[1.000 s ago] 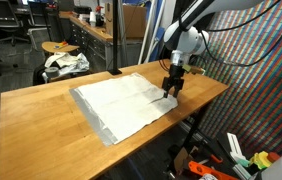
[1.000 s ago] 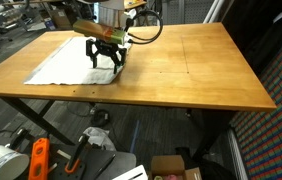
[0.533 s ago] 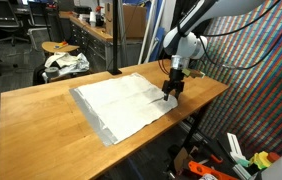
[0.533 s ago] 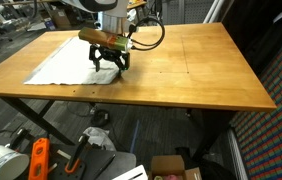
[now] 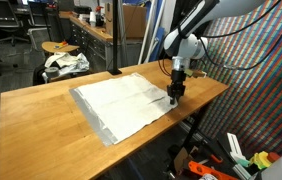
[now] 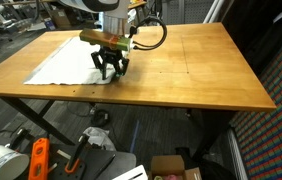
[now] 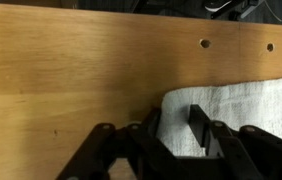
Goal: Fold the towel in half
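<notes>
White and thin, with a grey border showing along its edges, the towel (image 5: 121, 105) lay spread flat and unfolded on the wooden table (image 5: 41, 130). In both exterior views it stretched away from the gripper (image 5: 175, 100) across one part of the tabletop, and only its nearest corner reached under the tool. In the wrist view we saw that corner of the towel (image 7: 241, 105) directly below the gripper (image 7: 175, 125). The rounded end of the cloth sat in the space between the two dark fingers (image 7: 199, 122), and the rest ran off to one side of them.

The jaws stood partly drawn in, with a plain gap between them wider than the cloth, so we read them as not clamped on anything. The fingertips pointed down at a tilt and were at the tabletop or just above it; we could not tell which. In an exterior view the gripper (image 6: 109, 72) hung over the towel (image 6: 66, 62) at its edge, with bare table (image 6: 191, 70) reaching well away on its other side.

Beyond the fingers, the wrist view showed two small holes (image 7: 203, 43) in the wood (image 7: 61, 70). Well behind the gripper, past the far end of the table, a crumpled cloth bundle (image 5: 66, 63) rested in front of a round stool (image 5: 53, 47). Below the table's edge, an orange tool (image 6: 39, 158) and a cardboard box (image 6: 171, 165) were in view.
</notes>
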You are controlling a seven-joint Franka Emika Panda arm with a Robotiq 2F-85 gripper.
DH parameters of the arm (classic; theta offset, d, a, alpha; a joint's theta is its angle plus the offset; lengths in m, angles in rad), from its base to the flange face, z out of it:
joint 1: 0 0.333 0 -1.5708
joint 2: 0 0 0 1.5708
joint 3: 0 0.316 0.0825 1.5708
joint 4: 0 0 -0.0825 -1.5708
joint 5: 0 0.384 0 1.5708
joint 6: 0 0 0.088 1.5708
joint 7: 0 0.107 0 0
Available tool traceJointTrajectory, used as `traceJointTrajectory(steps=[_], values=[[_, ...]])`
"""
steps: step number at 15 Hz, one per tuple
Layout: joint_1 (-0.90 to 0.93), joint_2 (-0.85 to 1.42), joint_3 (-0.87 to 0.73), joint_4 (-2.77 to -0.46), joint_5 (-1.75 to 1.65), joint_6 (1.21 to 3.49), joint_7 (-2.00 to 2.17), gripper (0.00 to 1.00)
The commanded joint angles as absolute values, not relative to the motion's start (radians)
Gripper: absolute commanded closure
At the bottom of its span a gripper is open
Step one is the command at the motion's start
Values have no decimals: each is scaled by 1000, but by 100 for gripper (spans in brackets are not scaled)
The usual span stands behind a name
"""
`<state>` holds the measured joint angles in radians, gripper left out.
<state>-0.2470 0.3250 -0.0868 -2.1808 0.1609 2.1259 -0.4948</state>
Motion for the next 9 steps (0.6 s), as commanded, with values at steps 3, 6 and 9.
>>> traceJointTrajectory(steps=[3, 6, 9], values=[[-249, 341, -87, -2146, 139, 2035, -501, 93], [-250, 339, -86, -2140, 146, 2017, -501, 90], [-248, 320, -89, -2137, 139, 2009, -495, 88]])
